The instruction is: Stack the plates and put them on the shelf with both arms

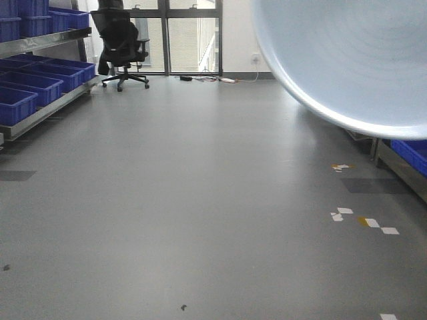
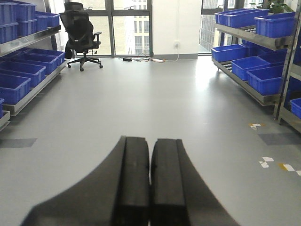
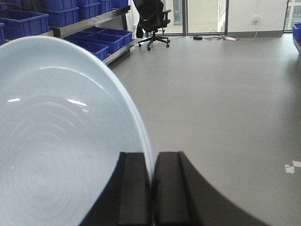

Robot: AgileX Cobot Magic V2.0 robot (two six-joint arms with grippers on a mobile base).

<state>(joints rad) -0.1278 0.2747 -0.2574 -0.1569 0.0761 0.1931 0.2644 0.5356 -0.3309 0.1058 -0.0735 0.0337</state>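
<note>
The right claw (image 3: 153, 165) is clenched on the thin raised rim of a plate (image 3: 61, 132), its two matte black, block-shaped fingers (image 3: 134, 188) pinching the edge between them at the bottom of the right wrist view. The plate stands on edge and tilted, held in the air above the floor, and its glossy, very pale blue-white face fills the left half of that view, showing faint concentric rings and small bright glints of light. In the front-facing view a blurred, pale round surface with a bright curved edge takes up the upper right corner; it is the same plate. The left claw (image 2: 150, 146) is closed with nothing in it, its flat black pads pressed together along a narrow dark seam and its curved black housing flaring out to either side beneath. Under both arms spreads a smooth grey floor (image 2: 155, 94) with a dull sheen near the windows (image 2: 131, 28), and it is marked on the right by small scraps of white and yellow tape (image 1: 363, 220). Rectangular blue plastic bins (image 2: 263, 77) sit in rows on sloped metal shelves (image 2: 244, 84) along both side walls. A black mesh-backed office chair (image 2: 81, 35) on a star-shaped wheeled base stands at the far left, near the tall dark-framed glazing.
</note>
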